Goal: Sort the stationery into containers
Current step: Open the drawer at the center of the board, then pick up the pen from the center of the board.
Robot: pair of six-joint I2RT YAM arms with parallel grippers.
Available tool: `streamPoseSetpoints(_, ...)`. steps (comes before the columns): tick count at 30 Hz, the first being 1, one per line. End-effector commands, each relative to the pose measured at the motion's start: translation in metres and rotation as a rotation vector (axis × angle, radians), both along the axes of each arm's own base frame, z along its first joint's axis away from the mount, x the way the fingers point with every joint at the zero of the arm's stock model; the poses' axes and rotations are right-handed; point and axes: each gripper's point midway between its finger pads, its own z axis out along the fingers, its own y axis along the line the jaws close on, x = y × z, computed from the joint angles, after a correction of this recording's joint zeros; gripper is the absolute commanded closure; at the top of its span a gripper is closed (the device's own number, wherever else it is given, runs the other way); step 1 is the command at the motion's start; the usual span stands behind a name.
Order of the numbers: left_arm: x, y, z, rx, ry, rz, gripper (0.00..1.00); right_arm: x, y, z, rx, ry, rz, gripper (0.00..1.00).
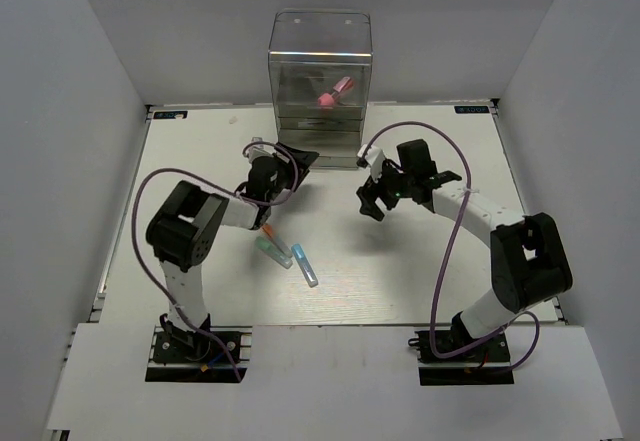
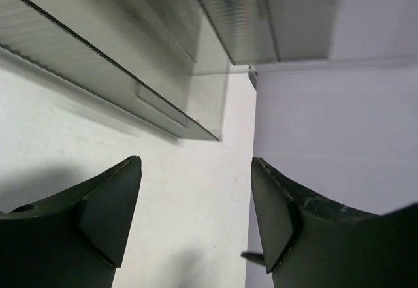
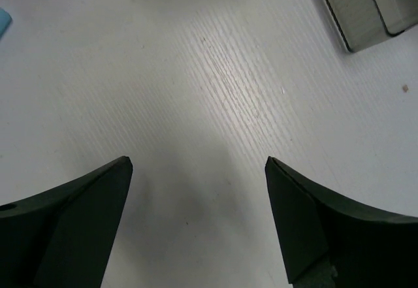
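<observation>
The transparent grey-tinted drawer box (image 1: 320, 61) stands at the back middle of the table, with a pink-and-red piece (image 1: 335, 93) inside it. An orange-capped marker (image 1: 269, 231), a teal-capped marker (image 1: 272, 252) and a blue-capped marker (image 1: 305, 267) lie together on the table, left of centre. My left gripper (image 1: 303, 159) is open and empty by the box's lower left corner. Its wrist view (image 2: 196, 216) shows the drawer fronts (image 2: 150, 85) close ahead. My right gripper (image 1: 372, 201) is open and empty over bare table (image 3: 199, 216), right of the markers.
White walls (image 1: 70, 111) close in the table on three sides. The box's corner (image 3: 366, 7) shows at the top right of the right wrist view. A blue sliver (image 3: 3, 20) sits at that view's left edge. Purple cables loop over both arms.
</observation>
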Motion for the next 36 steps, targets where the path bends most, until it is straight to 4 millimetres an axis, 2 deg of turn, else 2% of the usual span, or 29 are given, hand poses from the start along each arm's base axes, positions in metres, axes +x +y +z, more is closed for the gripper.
streamPoseSetpoints(1,-0.026,0.010,0.040,0.066,-0.070,-0.036,0.21,-0.003,0.017,0.021,0.081,-0.012,0.047,0.14)
streamPoseSetpoints(3,-0.042,0.016,0.038,0.105,-0.051,-0.054,0.20,-0.010,0.026,0.026,0.109,-0.011,0.090,0.23)
streamPoseSetpoints(4,-0.053,0.022,0.042,0.138,-0.022,-0.061,0.20,-0.013,0.029,0.026,0.111,-0.003,0.104,0.34)
streamPoseSetpoints(6,-0.075,0.036,0.034,0.223,0.059,-0.071,0.18,-0.026,0.038,0.024,0.106,0.037,0.157,0.46)
streamPoseSetpoints(7,-0.084,0.043,0.028,0.254,0.095,-0.068,0.16,-0.038,0.049,0.023,0.100,0.055,0.193,0.46)
streamPoseSetpoints(9,-0.102,0.055,0.023,0.291,0.160,-0.056,0.15,-0.048,0.055,0.018,0.092,0.084,0.216,0.48)
streamPoseSetpoints(10,-0.119,0.070,0.018,0.322,0.219,-0.041,0.13,-0.061,0.067,0.014,0.083,0.108,0.255,0.49)
streamPoseSetpoints(12,-0.135,0.091,0.013,0.338,0.290,0.021,0.05,-0.076,0.082,0.007,0.077,0.163,0.269,0.49)
streamPoseSetpoints(13,-0.153,0.104,0.000,0.368,0.359,0.040,0.00,-0.087,0.090,0.007,0.076,0.193,0.279,0.47)
streamPoseSetpoints(14,-0.158,0.113,0.019,0.349,0.322,0.083,0.00,-0.092,0.095,0.002,0.074,0.237,0.264,0.47)
streamPoseSetpoints(17,-0.183,0.135,0.017,0.342,0.357,0.160,0.00,-0.121,0.125,0.001,0.068,0.293,0.307,0.43)
streamPoseSetpoints(18,-0.191,0.140,0.027,0.314,0.332,0.180,0.00,-0.122,0.128,-0.008,0.046,0.330,0.266,0.42)
streamPoseSetpoints(20,-0.206,0.151,0.023,0.281,0.380,0.231,0.00,-0.137,0.143,-0.011,0.019,0.340,0.287,0.40)
streamPoseSetpoints(21,-0.214,0.154,0.024,0.252,0.383,0.245,0.00,-0.138,0.145,-0.019,0.002,0.361,0.264,0.40)
streamPoseSetpoints(23,-0.228,0.160,0.012,0.214,0.452,0.280,0.00,-0.147,0.157,-0.021,-0.014,0.363,0.275,0.39)
streamPoseSetpoints(25,-0.237,0.162,0.010,0.176,0.485,0.297,0.00,-0.153,0.164,-0.031,-0.048,0.347,0.271,0.37)
streamPoseSetpoints(29,-0.253,0.167,-0.004,0.176,0.566,0.313,0.00,-0.153,0.169,-0.043,-0.077,0.332,0.228,0.26)
streamPoseSetpoints(36,-0.256,0.171,-0.005,0.186,0.586,0.329,0.00,-0.140,0.168,-0.064,-0.144,0.222,0.149,0.27)
